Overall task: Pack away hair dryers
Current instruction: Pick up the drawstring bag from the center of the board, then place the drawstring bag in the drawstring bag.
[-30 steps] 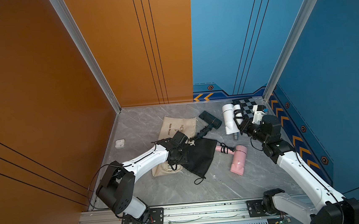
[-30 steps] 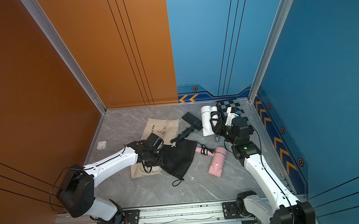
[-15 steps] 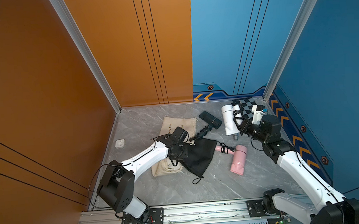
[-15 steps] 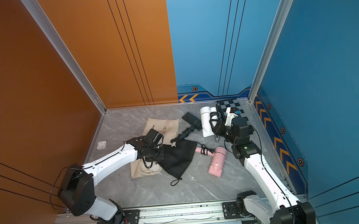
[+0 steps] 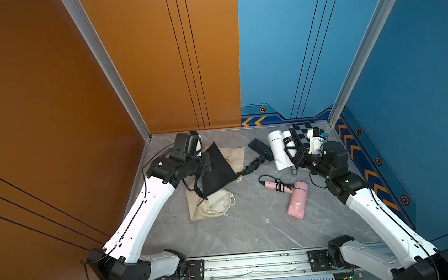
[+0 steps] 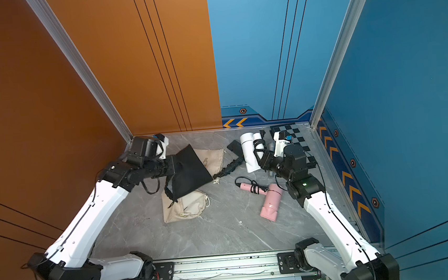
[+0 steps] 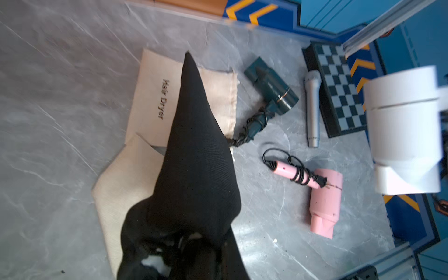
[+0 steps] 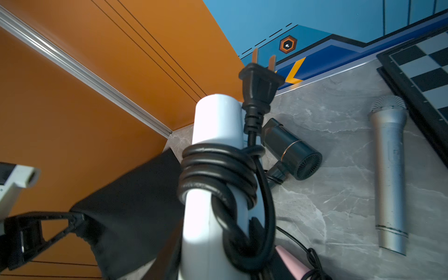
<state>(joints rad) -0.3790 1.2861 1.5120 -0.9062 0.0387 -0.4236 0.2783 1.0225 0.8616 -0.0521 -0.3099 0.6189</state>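
Black bag (image 5: 217,171) lifted by left tool (image 5: 206,163); beige bag (image 7: 150,80) reads "Hair Dryer".

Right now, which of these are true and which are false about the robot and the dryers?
1. The left claw is shut on the black bag. True.
2. The pink dryer is inside a bag. False: it lies bare on the table.
3. The right claw holds the white dryer. True.
4. The mic lies on top of the checkerboard. False: it lies on the table beside it.
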